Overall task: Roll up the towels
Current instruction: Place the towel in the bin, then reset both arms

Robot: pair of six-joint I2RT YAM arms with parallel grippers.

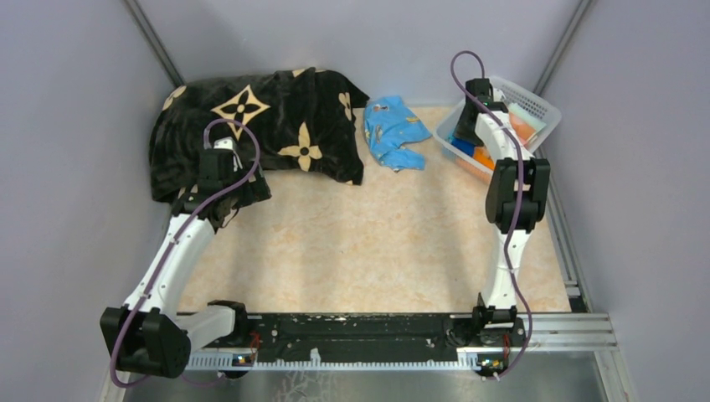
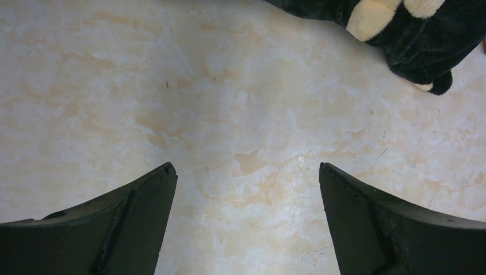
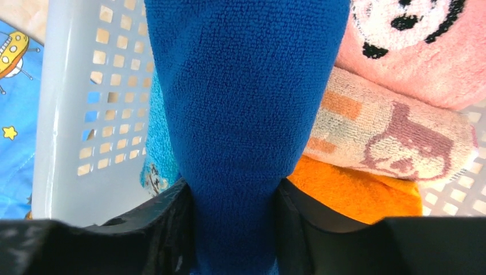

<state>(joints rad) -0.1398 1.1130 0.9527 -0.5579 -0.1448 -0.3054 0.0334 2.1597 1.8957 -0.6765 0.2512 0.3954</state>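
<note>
- The contents of the basket point(image 3: 63, 114) are made out most clearly in the right wrist view: a pink towel point(image 3: 424, 51) and an orange towel point(image 3: 355, 195) are packed beside the royal-blue towel point(image 3: 246, 86).
- The royal-blue towel is pinched by the right gripper point(image 3: 232, 197) inside the basket, at the bench's far right; plain, thick terry is seen.
- The left gripper point(image 2: 246, 172) is spread wide over bare bench point(image 2: 229, 103), near the black blanket point(image 2: 412, 40).

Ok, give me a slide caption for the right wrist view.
Right gripper clamps a blue towel at the basket, beside other towels.
</note>
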